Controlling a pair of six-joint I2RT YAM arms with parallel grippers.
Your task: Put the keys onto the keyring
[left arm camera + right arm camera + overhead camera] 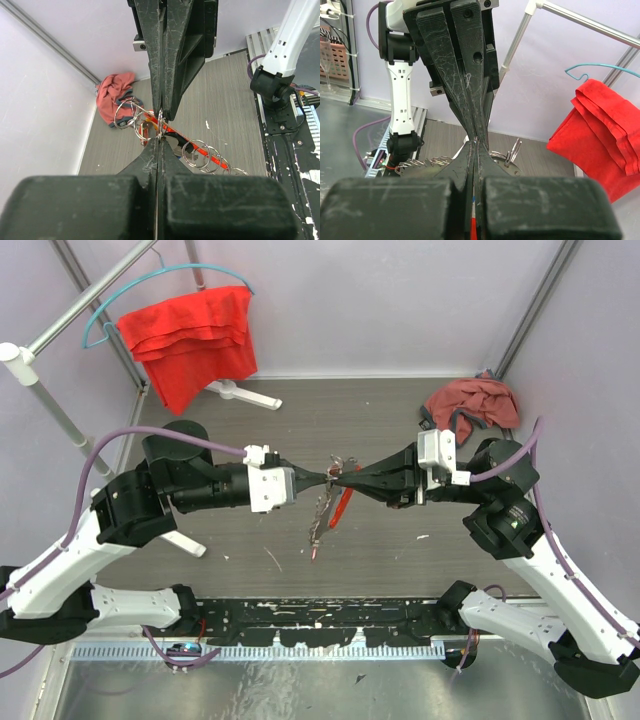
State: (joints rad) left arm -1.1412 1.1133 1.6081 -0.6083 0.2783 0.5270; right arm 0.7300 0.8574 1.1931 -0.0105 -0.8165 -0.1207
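Grippers meet tip to tip above mid-table (240, 550). Left gripper (325, 477) and right gripper (346, 476) both pinched tight on keyring (125, 113). Keys (321, 513) and red tag (342, 507) dangle beneath.

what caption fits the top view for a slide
Left gripper and right gripper pinch the keyring tip to tip, red-orange tag dangling

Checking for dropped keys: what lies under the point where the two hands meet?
The keyring and its red-orange tag dangle below the shut left hand and right hand, above the table. The surface directly beneath them is covered.
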